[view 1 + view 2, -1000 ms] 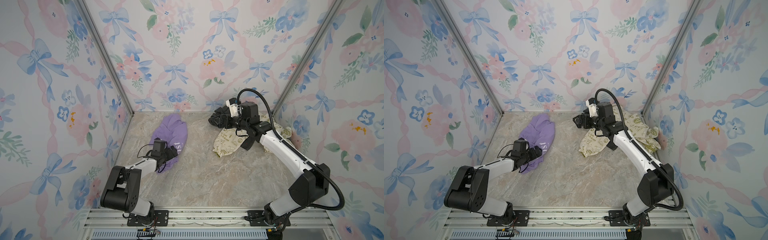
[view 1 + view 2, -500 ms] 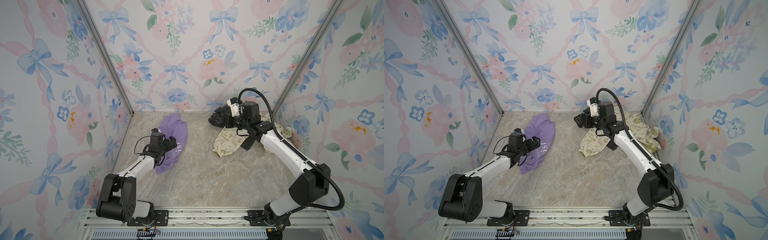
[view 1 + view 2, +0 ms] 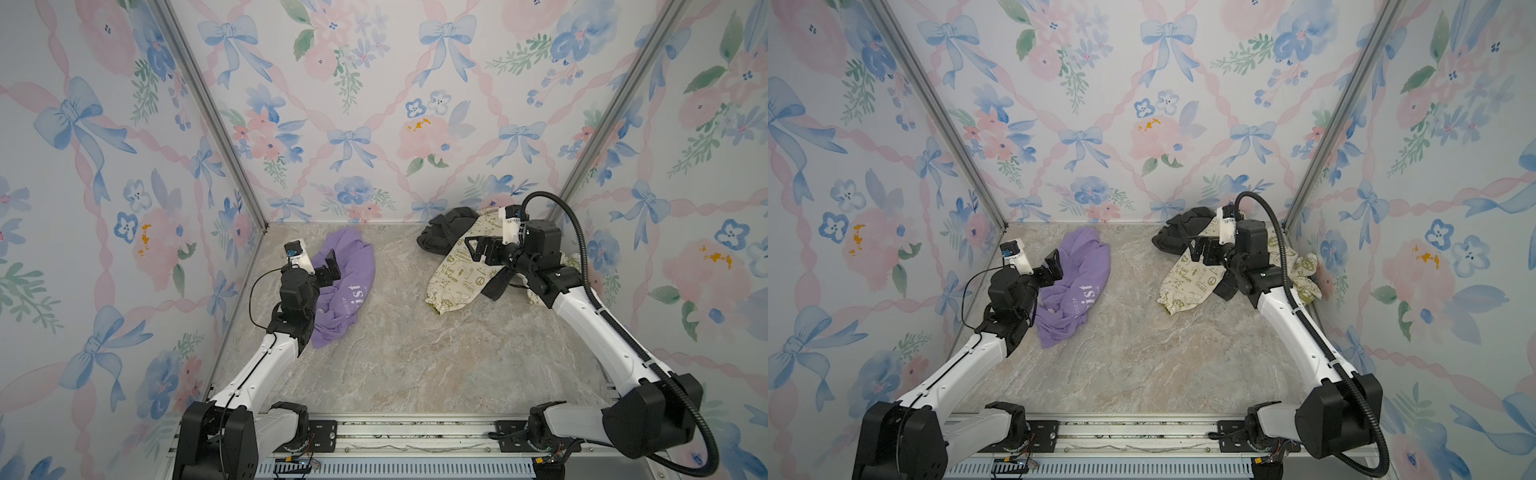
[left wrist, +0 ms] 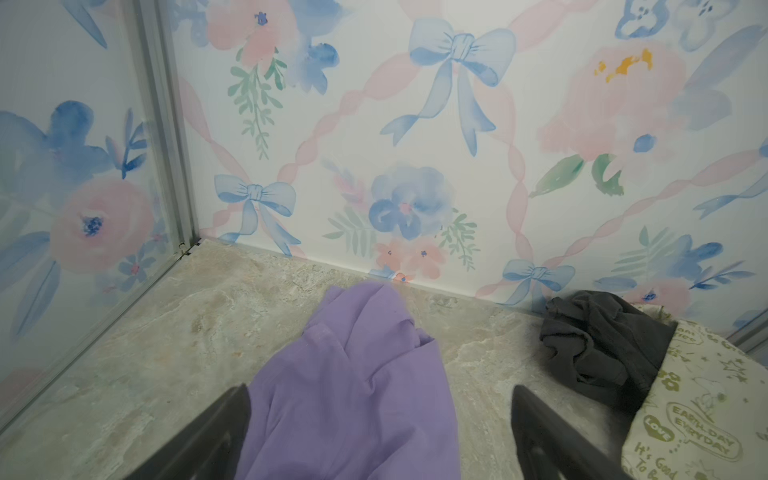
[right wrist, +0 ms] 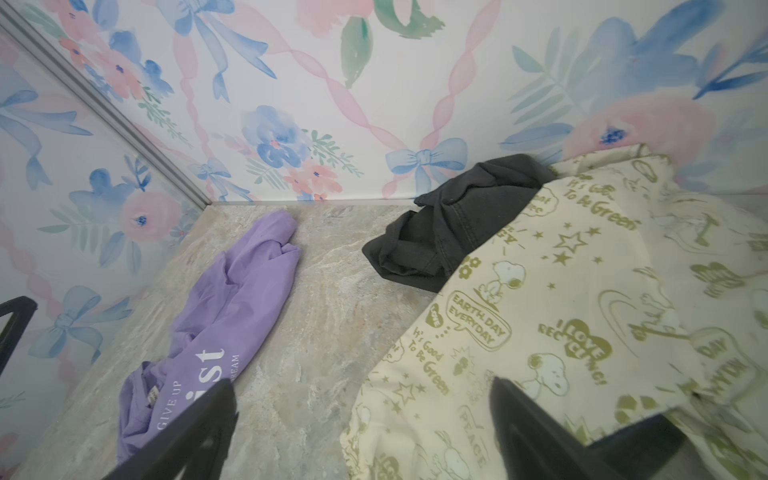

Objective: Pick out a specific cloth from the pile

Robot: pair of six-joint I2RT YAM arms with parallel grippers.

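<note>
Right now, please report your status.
Left gripper open, right gripper open, both empty. Purple shirt lies apart from the pile. Nothing covers it.

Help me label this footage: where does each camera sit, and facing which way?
Top views: high at the front, looking down toward the back wall; both arms, left gripper, right gripper show.
Left wrist: facing the back wall over the purple shirt; open jaws show.
Right wrist: above the cream garment, facing the back wall; open jaws show.
Shared: all show the purple shirt and dark garment.
</note>
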